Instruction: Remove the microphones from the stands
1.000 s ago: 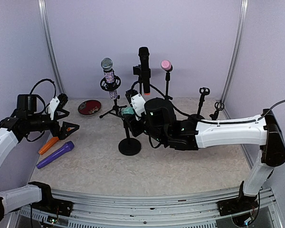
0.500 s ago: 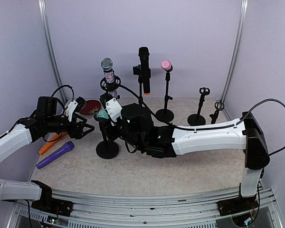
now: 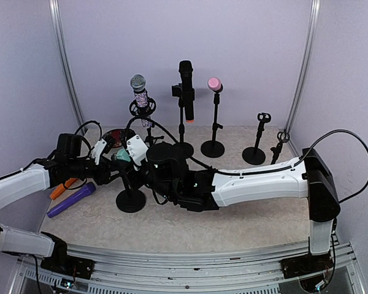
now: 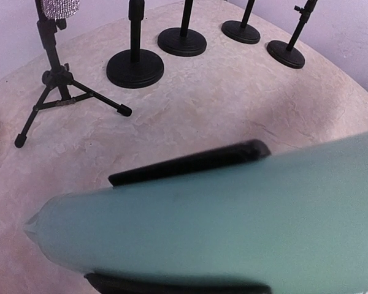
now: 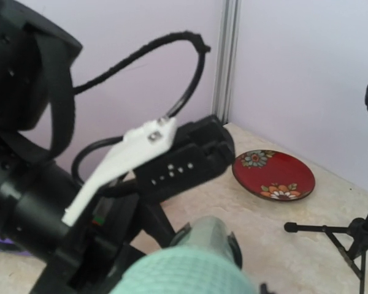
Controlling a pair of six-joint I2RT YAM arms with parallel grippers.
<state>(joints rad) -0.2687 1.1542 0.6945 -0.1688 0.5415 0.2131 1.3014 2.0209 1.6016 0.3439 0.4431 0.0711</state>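
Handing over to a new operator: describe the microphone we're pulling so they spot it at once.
On the table's left side, nearer the front than any other stand, is a black round-base stand. The mint-green microphone tops it. It is the only green one, unlike the glittery silver microphone behind.

White-shelled arms (image 3: 264,177) with black joints and looping black cables (image 5: 141,57).

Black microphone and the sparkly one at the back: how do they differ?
The black microphone is plain, with an orange bottom tip, and sits higher; the sparkly microphone has a glittery silver body. The black one's stand has a round base; the sparkly one's is a tripod. Both sit in stands.
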